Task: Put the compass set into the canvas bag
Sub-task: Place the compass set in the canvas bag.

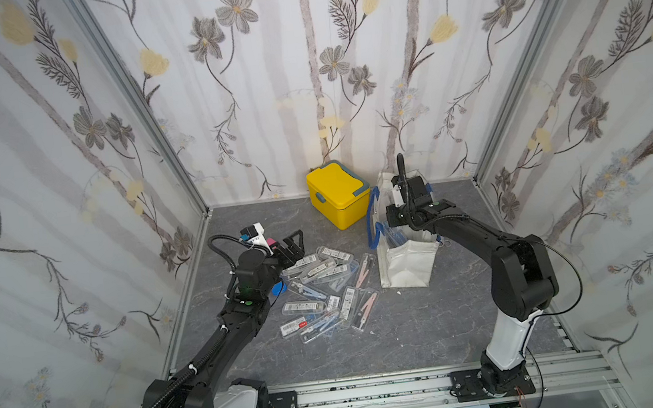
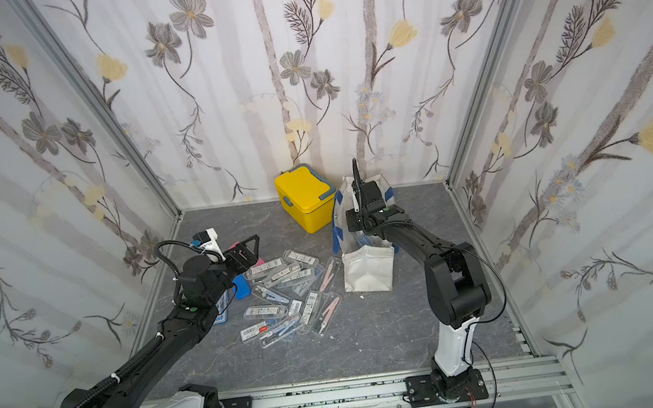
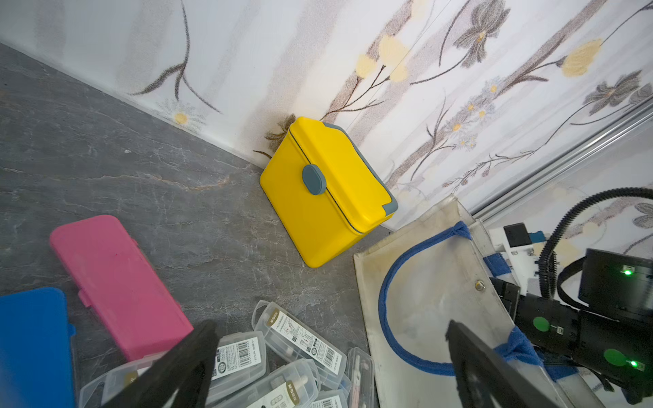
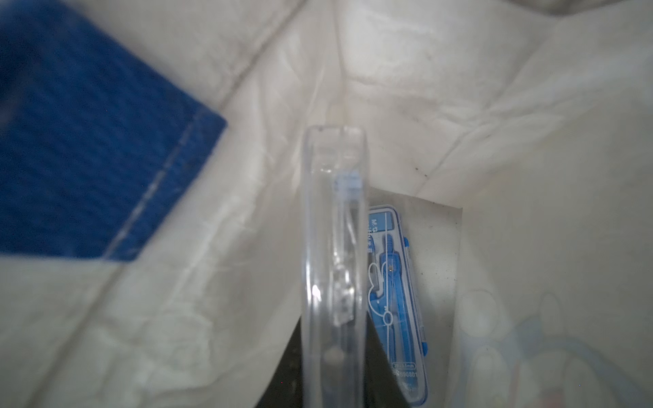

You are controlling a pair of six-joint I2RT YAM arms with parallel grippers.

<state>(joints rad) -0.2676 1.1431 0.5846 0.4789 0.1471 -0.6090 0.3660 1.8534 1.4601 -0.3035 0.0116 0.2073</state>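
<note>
Clear compass case point(image 4: 334, 229) clamped edge-on by right gripper point(image 4: 334, 388) inside canvas bag point(image 4: 459, 88), probably for a clean drop; left gripper point(image 3: 328, 367) wide, empty.

A clear compass case point(image 4: 334, 247) is seen edge-on at mid-frame, surrounded by the canvas bag point(image 4: 530, 141). Beside it, a blue compass set point(image 4: 392, 282) is seen deeper inside.

yellow box point(image 1: 338, 195) (grey latch) by back wall point(image 1: 283, 92) | pink case point(image 3: 116, 286) beside blue case point(image 3: 31, 346)

Matt canvas bag point(image 1: 406, 260), glossy yellow box point(image 1: 339, 201), clear plastic compass set point(image 4: 334, 247)
</note>
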